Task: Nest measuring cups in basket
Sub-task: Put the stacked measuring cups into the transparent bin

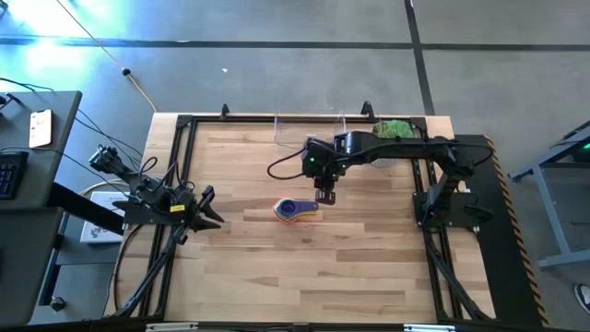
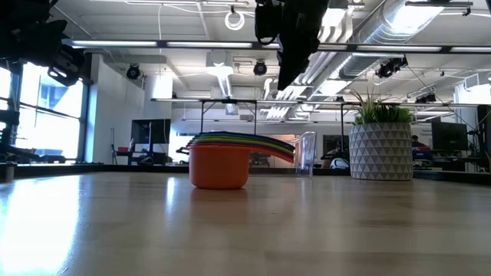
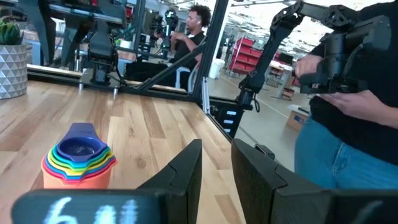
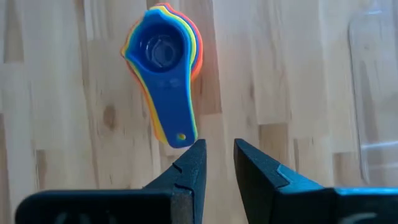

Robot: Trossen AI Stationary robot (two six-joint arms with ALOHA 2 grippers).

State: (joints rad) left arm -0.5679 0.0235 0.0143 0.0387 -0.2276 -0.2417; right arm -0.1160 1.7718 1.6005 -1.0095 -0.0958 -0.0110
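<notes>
A: Plastic, glossy, bright: the measuring cups [image 4: 163, 56] sit nested in one stack on the pale wood-plank table [image 1: 277, 277], mid-table. Round bowls, short flat handles fanned out one over another, small hole at the tip of the top handle.

B: Order of colours?

A: Orange is the big outer one at the bottom in the low view; blue or purple is the small one on top. The middle ones show only as thin rims: yellow, red, green. Can't count all seven.

B: Basket?

A: Clear plastic basket [image 1: 309, 129] at the far edge of the table, well apart from the stack. See-through, so only its edges read, and the right arm covers part of it. Can't make out anything inside. The cups are not in it.

B: Grippers?

A: Right gripper [image 4: 216, 163] hangs above the table just beside the handle tips, fingers a narrow gap apart, holding nothing. Left gripper [image 3: 214, 171] waits at the left edge of the table, fingers also a narrow gap apart, empty.

B: Anything else?

A: White faceted pot with a green plant [image 2: 381, 142] at the far right corner. A person [image 3: 348, 112], cut off by the frame, stands beyond the table.
</notes>
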